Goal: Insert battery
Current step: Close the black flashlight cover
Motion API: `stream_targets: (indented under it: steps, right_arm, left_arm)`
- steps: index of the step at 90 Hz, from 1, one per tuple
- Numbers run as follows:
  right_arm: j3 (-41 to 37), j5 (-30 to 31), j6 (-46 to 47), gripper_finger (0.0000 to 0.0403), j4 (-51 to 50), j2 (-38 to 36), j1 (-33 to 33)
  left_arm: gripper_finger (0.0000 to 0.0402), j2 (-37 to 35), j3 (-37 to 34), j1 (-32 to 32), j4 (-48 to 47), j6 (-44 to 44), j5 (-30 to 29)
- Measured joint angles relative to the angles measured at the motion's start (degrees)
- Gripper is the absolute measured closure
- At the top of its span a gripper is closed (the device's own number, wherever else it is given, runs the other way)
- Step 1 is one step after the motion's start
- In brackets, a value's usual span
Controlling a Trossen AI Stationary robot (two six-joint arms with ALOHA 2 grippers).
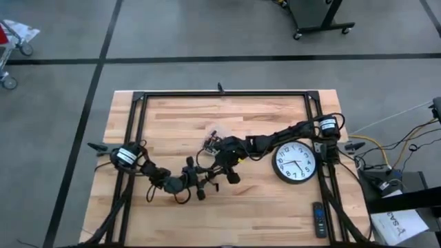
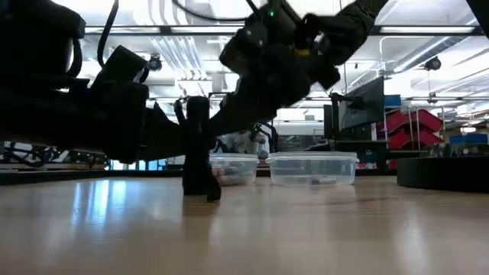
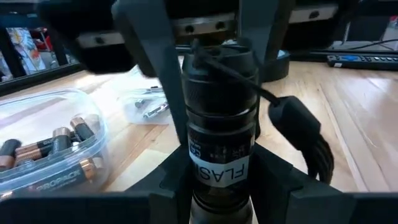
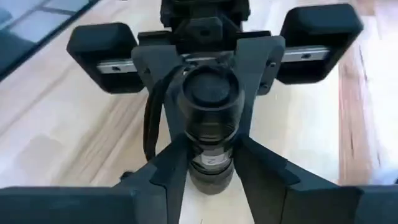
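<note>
Both the left gripper (image 3: 217, 186) and right gripper (image 4: 208, 171) clamp a black flashlight (image 3: 219, 118) from opposite ends. Its long axis runs level between them above the table (image 1: 275, 207).

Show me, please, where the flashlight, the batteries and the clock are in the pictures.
flashlight (image 3: 219, 124): left wrist view, on its black body above the white label.
batteries (image 3: 55, 149): left wrist view, on one cell inside the clear tub.
clock (image 1: 295, 162): high view, on the middle of its white face.
</note>
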Motion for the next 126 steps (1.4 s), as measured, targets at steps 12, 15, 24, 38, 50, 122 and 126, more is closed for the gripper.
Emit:
stream_targets:
  steps: [12, 15, 24, 38, 50, 122, 126]
  right_arm:
    - [-0.86, 0.55, 1.19, 0.0329, 1.02, -0.02, 0.7]
    - [-0.86, 0.71, 1.4, 0.0334, 1.02, -0.02, 0.85]
    - [-0.83, 1.25, 2.02, 0.034, 0.73, -0.33, 1.3]
    - [-0.34, 1.17, 2.57, 0.0309, 0.07, -1.38, 1.4]
    - [1.03, 0.7, 2.81, 0.0267, 1.87, -2.49, 1.63]
    - [1.74, 0.58, 2.46, 0.0259, 5.04, -0.28, 2.03]
    - [1.74, 0.71, 2.47, 0.0266, 5.04, -0.28, 2.03]
  left_arm:
    - [0.0301, 0.0, 0.04, -0.01, -0.03, 0.19, -0.26]
    - [0.0301, 0.0, 0.02, -0.02, -0.03, 0.2, -0.27]
    - [0.03, 0.0, 0.02, -0.04, -0.01, 0.23, -0.17]
    - [0.0301, 0.0, 0.02, -0.02, -0.06, 0.23, 0.06]
    - [0.03, 0.0, 0.08, 0.0, -0.08, 0.23, 0.15]
    - [0.03, 0.0, 0.11, 0.02, -0.1, 0.25, 0.14]
    - [0.0301, 0.0, 0.11, 0.0, -0.12, 0.25, 0.13]
